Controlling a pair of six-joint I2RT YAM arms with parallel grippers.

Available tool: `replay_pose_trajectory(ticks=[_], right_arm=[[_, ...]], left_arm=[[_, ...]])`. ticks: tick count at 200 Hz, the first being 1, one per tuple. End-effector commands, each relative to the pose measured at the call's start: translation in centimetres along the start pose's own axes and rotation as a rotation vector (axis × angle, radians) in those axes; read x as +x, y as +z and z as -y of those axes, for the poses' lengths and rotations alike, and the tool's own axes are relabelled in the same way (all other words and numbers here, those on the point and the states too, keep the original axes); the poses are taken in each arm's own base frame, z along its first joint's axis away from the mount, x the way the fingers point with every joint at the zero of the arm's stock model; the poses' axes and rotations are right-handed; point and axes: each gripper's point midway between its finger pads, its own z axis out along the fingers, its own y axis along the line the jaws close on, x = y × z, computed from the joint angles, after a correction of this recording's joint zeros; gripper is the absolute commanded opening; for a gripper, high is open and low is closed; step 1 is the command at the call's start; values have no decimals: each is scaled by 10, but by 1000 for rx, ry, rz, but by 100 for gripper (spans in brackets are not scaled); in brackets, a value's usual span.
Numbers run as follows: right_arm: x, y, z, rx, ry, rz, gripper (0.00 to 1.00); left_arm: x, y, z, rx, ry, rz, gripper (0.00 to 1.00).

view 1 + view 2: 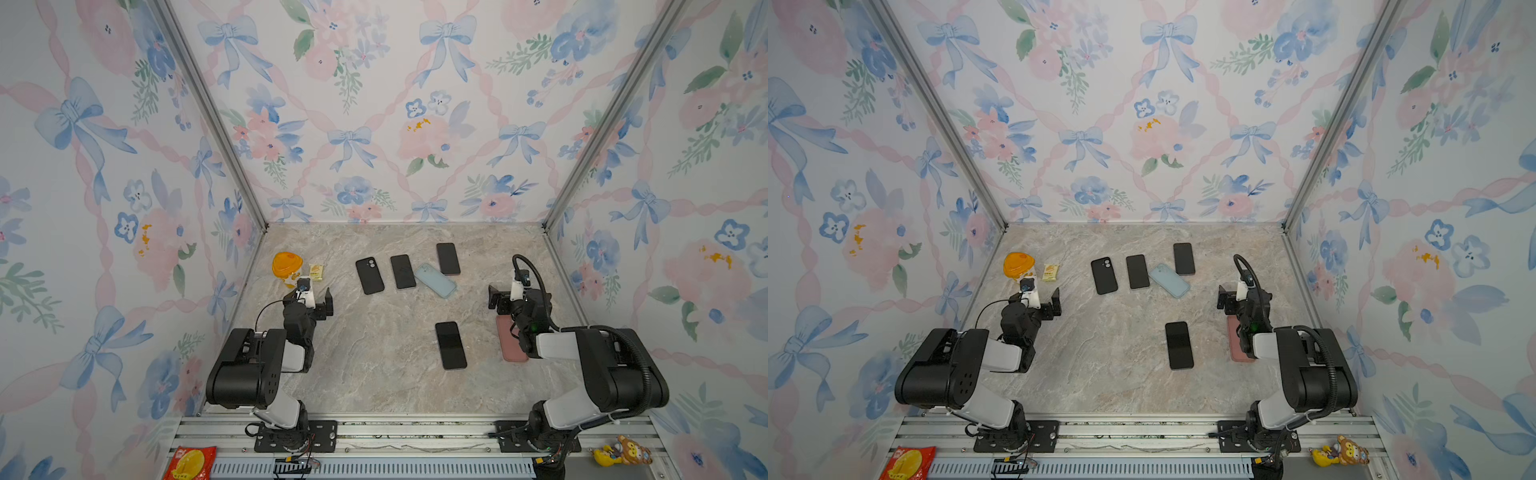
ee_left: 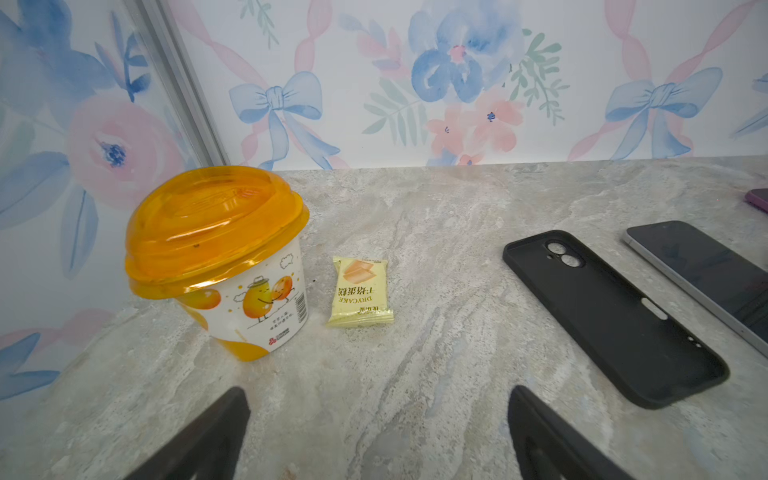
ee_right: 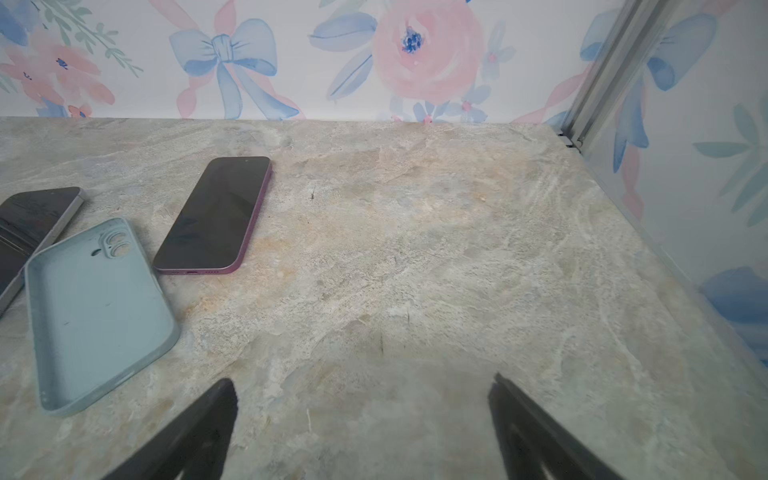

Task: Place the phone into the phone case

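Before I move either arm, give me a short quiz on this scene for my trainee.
1. True or false: the left fingers are shut on something.
2. Which case lies partly under the right arm? A the black one, B the light blue one, C the pink case.
3. Count the phones on the table.
Key: 1 false, they stand open and empty; 2 C; 3 three.
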Motion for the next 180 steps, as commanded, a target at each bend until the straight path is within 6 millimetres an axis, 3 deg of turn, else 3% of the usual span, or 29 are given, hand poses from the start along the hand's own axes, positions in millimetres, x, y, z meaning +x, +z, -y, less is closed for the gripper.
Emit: replay_pose_trajectory(ticks=[1,149,180], right_arm=[[-3,1,0,-16,5,11,97],[-4,-1,1,-13,10,21,97],[-31,-15,8,41,18,9,97]], left_arm=[[-2,-1,0,12,-22,10,98],[-6,0,-2,-11,-11,20,98],[-24,3,-13,-82,-26,-14,98]])
